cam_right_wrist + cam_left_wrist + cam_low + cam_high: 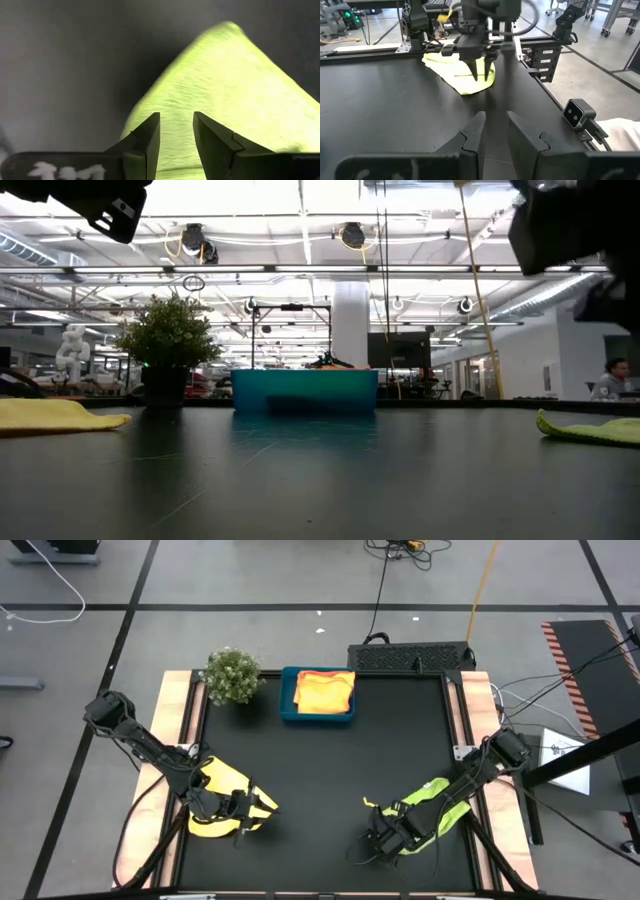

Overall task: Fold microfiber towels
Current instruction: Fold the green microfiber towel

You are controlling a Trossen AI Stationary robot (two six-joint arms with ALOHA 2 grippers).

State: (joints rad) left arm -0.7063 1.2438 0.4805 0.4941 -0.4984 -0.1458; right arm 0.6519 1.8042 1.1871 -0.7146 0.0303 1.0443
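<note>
Counting two dark arms, each carrying one end effector: left end effector (240,808) and right end effector (385,840). Lying loose on the one bench (330,770): two microfiber towels, namely one yellow towel (222,785) and one lime green towel (437,800). Sitting in the single blue tray (289,705): one stack of folded towels (325,692), looking like at least two, the exact number not being readable. Standing beside the tray: one plant (232,675). Sitting in the room beyond: one person (612,380).
</note>
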